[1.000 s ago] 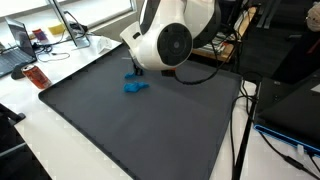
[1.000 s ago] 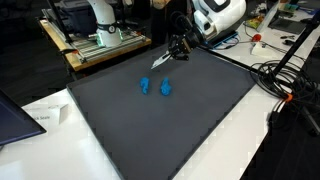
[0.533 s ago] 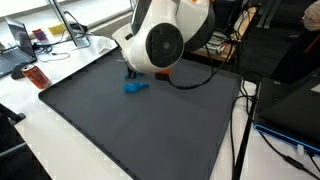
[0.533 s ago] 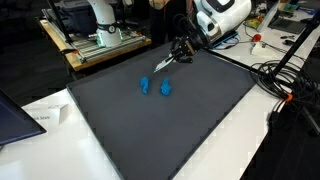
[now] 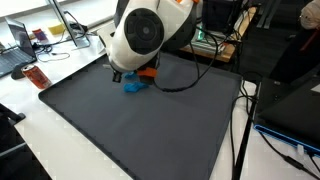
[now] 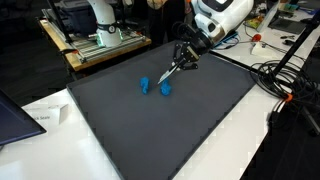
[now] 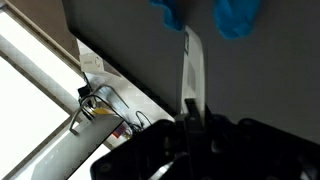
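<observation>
My gripper (image 6: 183, 58) is shut on a thin white flat stick (image 6: 171, 73) that slants down over the dark grey mat (image 6: 150, 130). The stick's tip ends above and beside one of two small blue pieces (image 6: 166, 88); the other blue piece (image 6: 145, 86) lies a little further along. In the wrist view the gripper (image 7: 190, 108) comes in from the bottom, and the stick (image 7: 190, 65) points between the two blue pieces (image 7: 170, 12) (image 7: 238, 15) at the top edge. The arm's white body hides the gripper in an exterior view, where both blue pieces show.
The mat (image 5: 130, 130) covers most of the white table. A red can (image 5: 37, 76) and a laptop (image 5: 15, 50) lie off one corner. Cables (image 6: 280, 80) trail beside the mat, and another white robot base (image 6: 100, 25) stands behind it.
The arm has swung forward over the mat, bringing the stick's tip nearer to the blue pieces. The jaws stay shut on the stick.
</observation>
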You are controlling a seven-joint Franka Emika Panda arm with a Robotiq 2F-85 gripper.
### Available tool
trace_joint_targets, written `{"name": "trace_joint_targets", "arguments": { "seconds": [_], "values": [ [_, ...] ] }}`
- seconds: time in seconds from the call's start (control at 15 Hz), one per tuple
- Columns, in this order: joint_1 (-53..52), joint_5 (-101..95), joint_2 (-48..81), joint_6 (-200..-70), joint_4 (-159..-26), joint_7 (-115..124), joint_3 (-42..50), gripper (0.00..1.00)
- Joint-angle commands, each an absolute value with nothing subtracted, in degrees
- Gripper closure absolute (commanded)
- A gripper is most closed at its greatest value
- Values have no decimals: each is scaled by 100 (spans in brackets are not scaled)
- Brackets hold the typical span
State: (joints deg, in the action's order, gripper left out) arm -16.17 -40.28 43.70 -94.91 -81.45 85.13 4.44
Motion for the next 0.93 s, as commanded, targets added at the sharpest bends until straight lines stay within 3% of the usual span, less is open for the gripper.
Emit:
{"name": "trace_joint_targets", "arguments": {
  "seconds": [0.0, 0.87],
  "values": [
    [-1618, -4475, 3980, -10034, -8850, 8973, 594, 99],
    [-1397, -6017, 2502, -11235, -11633, 10918, 380, 99]
  ]
}}
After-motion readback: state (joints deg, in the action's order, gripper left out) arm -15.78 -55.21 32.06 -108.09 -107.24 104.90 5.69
